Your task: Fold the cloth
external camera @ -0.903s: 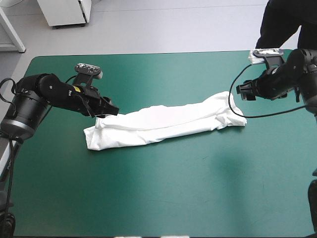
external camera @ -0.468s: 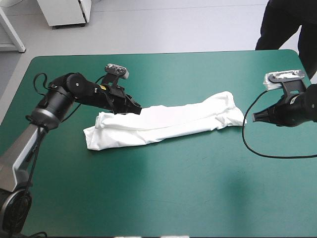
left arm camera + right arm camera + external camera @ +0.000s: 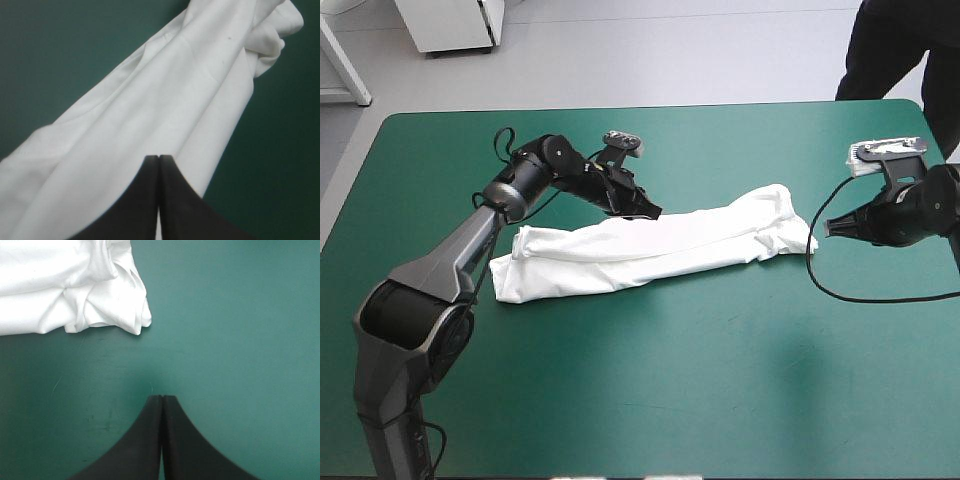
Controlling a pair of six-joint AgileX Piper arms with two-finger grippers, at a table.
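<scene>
T-shirt: long folded strip across the mid-bench, unmoved | left pincer: carried from strip's left end to its far edge near the middle, closed, nothing held | right pincer: drawn back off the right end, closed, empty | next fold judged not begun

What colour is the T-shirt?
Plain white T-shirt, seen best in the left wrist view.

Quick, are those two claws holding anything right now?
Left end effector: closed, empty, over the T-shirt.
Right end effector: closed, empty, over bare teal-green cover.
</scene>
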